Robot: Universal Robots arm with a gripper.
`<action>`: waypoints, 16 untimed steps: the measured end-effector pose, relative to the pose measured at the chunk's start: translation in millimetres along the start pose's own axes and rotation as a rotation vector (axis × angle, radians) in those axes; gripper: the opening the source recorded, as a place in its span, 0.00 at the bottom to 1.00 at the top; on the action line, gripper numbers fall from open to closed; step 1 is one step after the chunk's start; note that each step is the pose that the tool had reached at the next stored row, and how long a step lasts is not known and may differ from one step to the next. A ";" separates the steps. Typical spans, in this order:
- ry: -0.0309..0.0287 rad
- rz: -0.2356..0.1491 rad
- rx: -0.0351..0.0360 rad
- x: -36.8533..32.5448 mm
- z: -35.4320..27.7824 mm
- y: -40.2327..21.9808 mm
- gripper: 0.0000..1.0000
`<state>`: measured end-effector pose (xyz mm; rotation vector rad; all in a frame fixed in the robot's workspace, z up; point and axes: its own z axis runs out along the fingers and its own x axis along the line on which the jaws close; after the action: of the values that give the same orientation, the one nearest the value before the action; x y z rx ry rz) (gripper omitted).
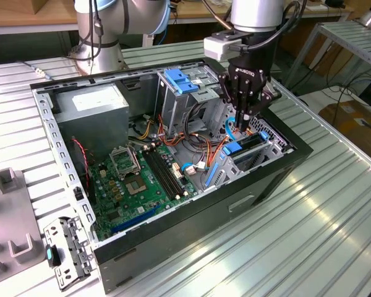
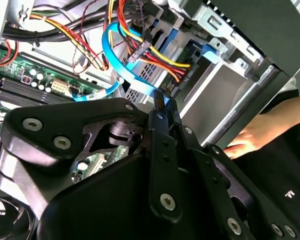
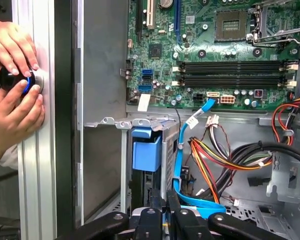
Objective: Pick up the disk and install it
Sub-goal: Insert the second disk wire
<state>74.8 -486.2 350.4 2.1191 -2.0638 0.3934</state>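
**Hand at the drive bay of the open computer**

While the open computer case (image 1: 173, 204) lies on its side on the ribbed metal bench (image 1: 334, 210), the arm's black hand (image 1: 246, 125) hangs inside it, over the drive bay (image 1: 260, 151) at the end of the case toward the exterior view's right. In both wrist views the fingers (image 2: 161, 102) stand pressed close together, tips down at the mouth of the bay; whether they pinch anything between them is hard to make out, since the tips sit among cables.

The disk (image 3: 146, 150) sits in the bay just ahead of the fingertips. In the first wrist view its blue plastic rail end shows between the bay's metal walls, and in the exterior view a strip of blue marks the same spot just below the hand. A flat light-blue cable (image 3: 179, 165) curves past the bay, beside a bundle of red, yellow and orange wires (image 3: 210, 160).

Further in lies the green motherboard (image 1: 139, 179), with the grey power supply box (image 1: 93, 111) at the far corner and a blue ribbed latch piece (image 1: 182, 81) on top of the upper drive cage.

Outside the case wall, in the first wrist view, a person's two hands (image 3: 15, 80) are closed around a small black knob with a blue ring (image 3: 17, 80) on the bench.
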 end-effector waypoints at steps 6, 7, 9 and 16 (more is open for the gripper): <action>-0.0456 0.005 0.0225 19.3 9.6 5.5 0.16; -0.0491 0.006 0.0239 21.6 10.5 5.9 0.16; -0.0575 0.008 0.0270 27.0 12.7 6.4 0.16; -0.1492 0.020 0.0404 39.4 17.3 7.6 0.16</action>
<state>69.1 -529.3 345.0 2.2156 -2.1754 0.2900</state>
